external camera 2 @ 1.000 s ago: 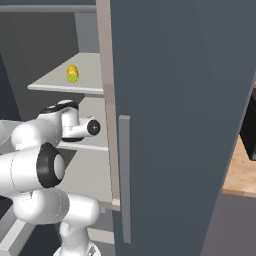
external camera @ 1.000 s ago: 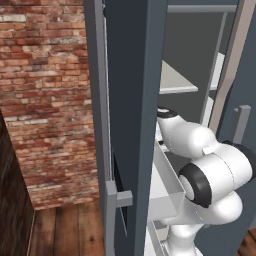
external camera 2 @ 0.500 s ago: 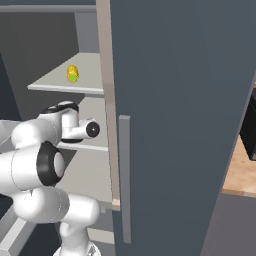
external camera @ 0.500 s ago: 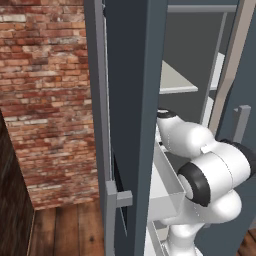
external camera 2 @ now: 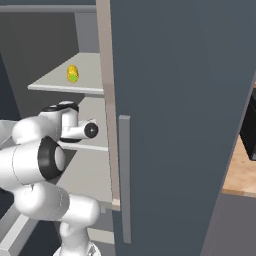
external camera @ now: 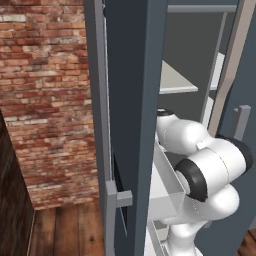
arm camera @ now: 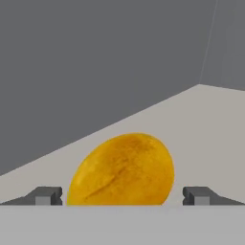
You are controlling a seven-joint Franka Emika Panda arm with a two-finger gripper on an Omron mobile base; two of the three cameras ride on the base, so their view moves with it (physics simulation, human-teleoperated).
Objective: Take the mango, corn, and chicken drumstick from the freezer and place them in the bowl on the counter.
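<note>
Arm reaches into the freezer (external camera 2: 170,100) at mid-shelf height. Gripper (arm camera: 122,196) is spread wide, fingertips (arm camera: 45,195) either side of the mango (arm camera: 122,171), not touching. Corn (external camera 2: 73,74) lies on the shelf above.

The mango (arm camera: 122,170) has a smooth, slightly mottled yellow-orange skin with a soft sheen. The freezer (external camera 2: 175,100) door is flat matt slate grey, with a pale matt shelf (arm camera: 201,139) inside. The brick wall (external camera: 45,100) looks rough, the floor (external camera: 65,230) is dark wood planks, and the counter (external camera 2: 242,175) is tan wood-grain.
</note>
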